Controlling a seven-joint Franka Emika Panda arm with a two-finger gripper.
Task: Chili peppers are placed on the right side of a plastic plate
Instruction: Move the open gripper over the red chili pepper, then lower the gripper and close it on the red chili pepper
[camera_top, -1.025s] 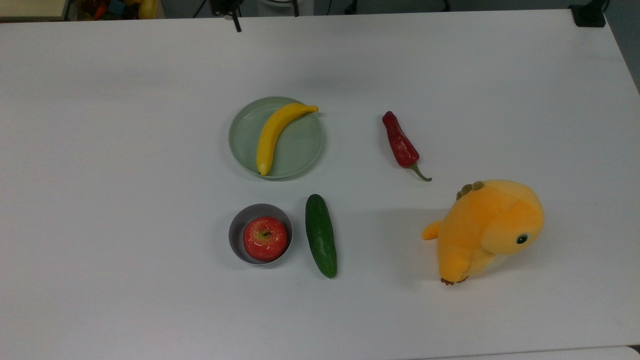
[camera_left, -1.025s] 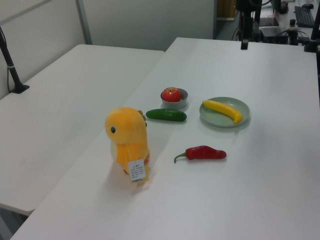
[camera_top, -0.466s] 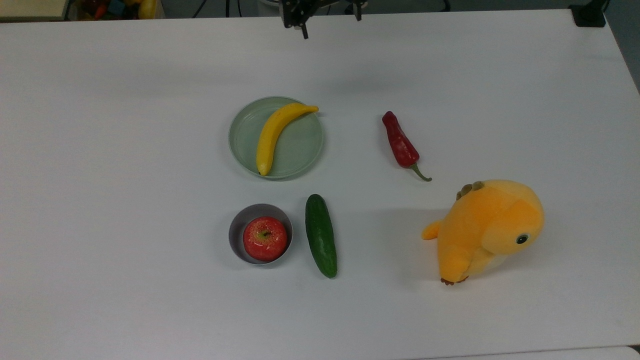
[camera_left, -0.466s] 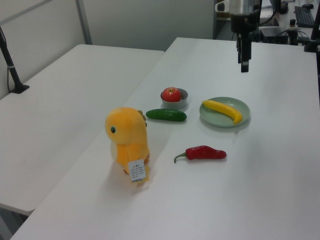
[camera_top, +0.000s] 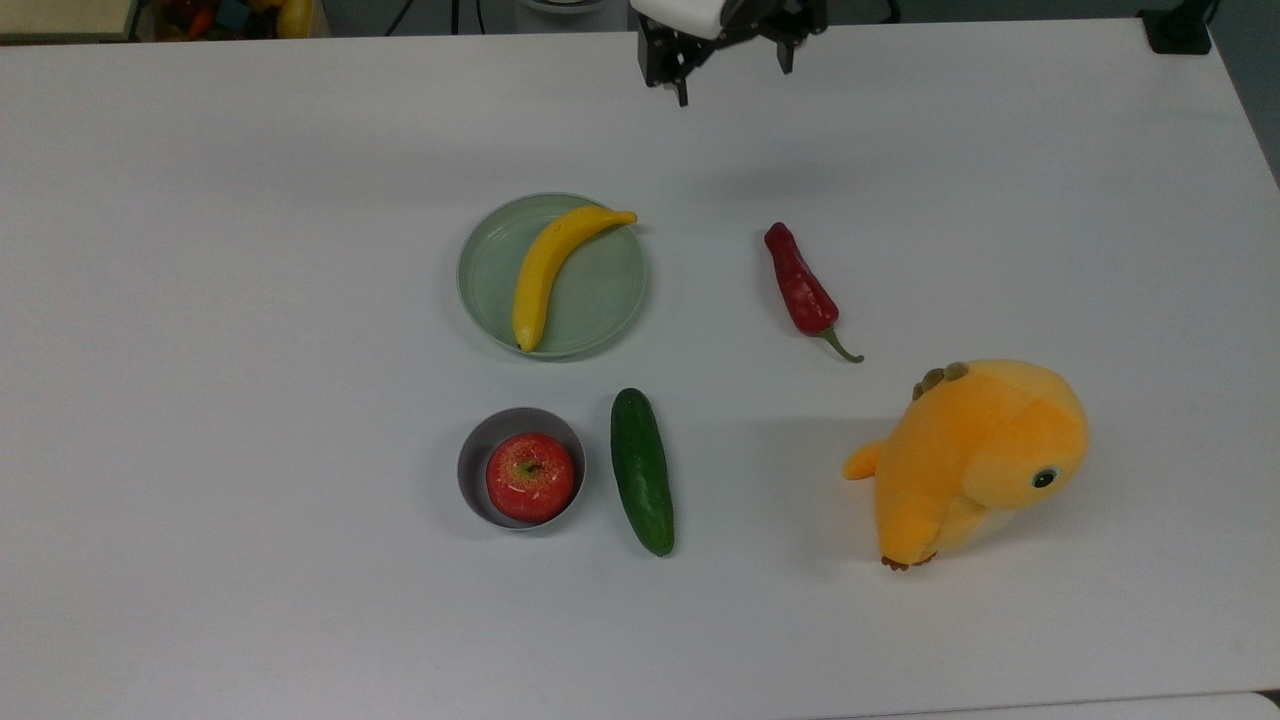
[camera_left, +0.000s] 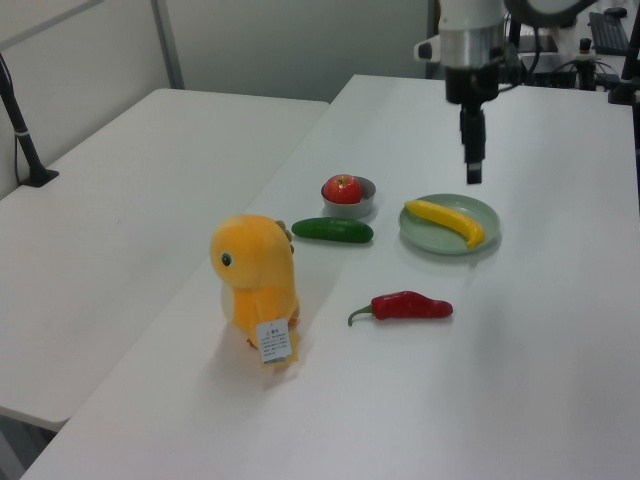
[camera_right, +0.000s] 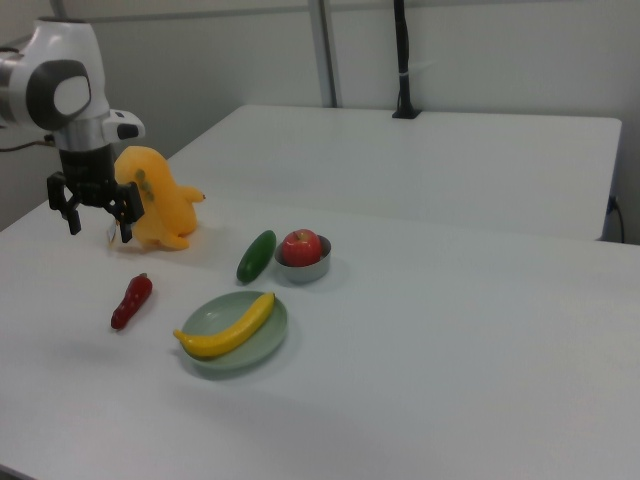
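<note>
The dark-red chili pepper (camera_top: 800, 285) lies on the white table, to the right of the plastic plate (camera_top: 600, 290) in the top view, with a clear gap between them. A yellow banana (camera_top: 545, 272) rests across the pale green plate. My gripper (camera_top: 730, 80) hangs open and empty in the air near the table's far edge in the top view, above and beyond the chili. In the right view the gripper (camera_right: 98, 228) hangs high above the table, up and to the left of the chili pepper (camera_right: 132, 300). In the left view the gripper (camera_left: 473, 165) hangs above the plate (camera_left: 425, 232), and the chili pepper (camera_left: 410, 306) lies nearer.
A grey metal bowl (camera_top: 475, 455) holds a red apple (camera_top: 530, 477), and a green cucumber (camera_top: 642, 470) lies beside it. An orange plush toy (camera_top: 975, 455) stands at the top view's right, close to the chili's stem.
The arm has swung toward the top view's right and come forward over the table, lowering toward the chili. The objects have not moved.
</note>
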